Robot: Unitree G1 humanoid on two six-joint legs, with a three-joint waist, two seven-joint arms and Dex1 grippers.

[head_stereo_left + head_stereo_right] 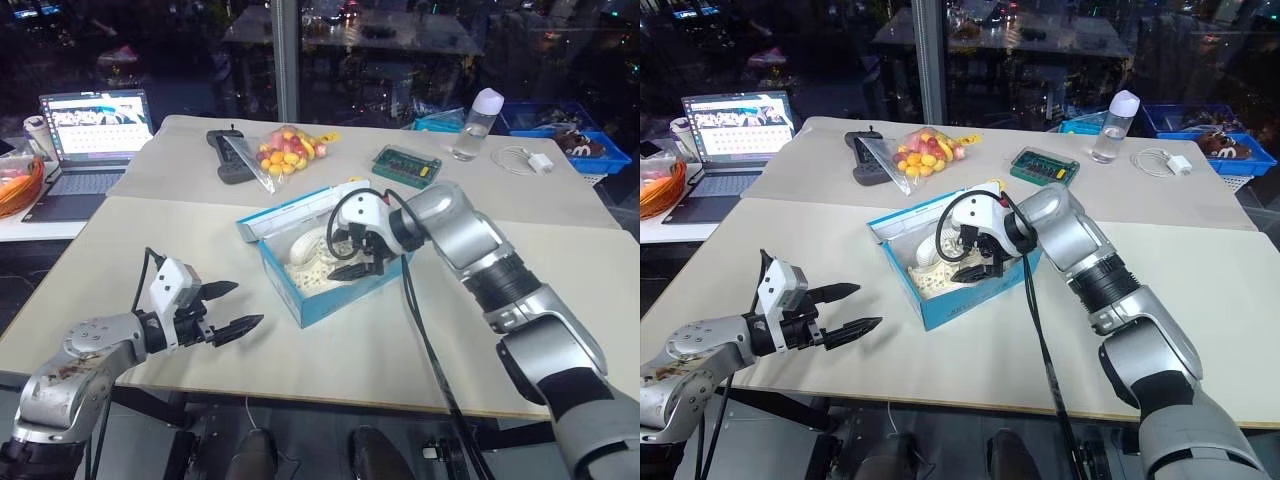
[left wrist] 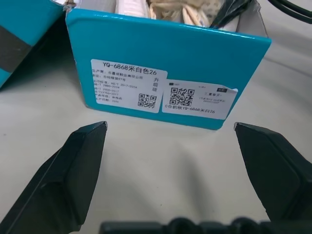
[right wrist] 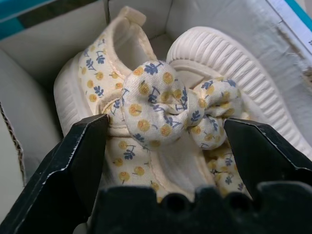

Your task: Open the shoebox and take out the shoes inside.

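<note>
The shoebox stands open near the middle of the counter, its lid folded back on the far left side and its white inside showing. The shoes lie inside it, cream with small yellow and blue flowers, a knotted fabric bow on the upper one and a ribbed pale sole turned up beside it. The right pincer reaches down into the box from the right, its two black fingers spread wide on either side of the bow, closed on nothing. The left pincer hovers over the near left part of the counter, apart from the box, its fingers also spread and empty; it faces the box's near end wall, which carries two white printed labels. Farther back on the counter lie a clear bag of yellow and red fruit, a black handheld device, a small green case, a clear bottle with a white cap and a white cable. A laptop stands open at the far left.
</note>
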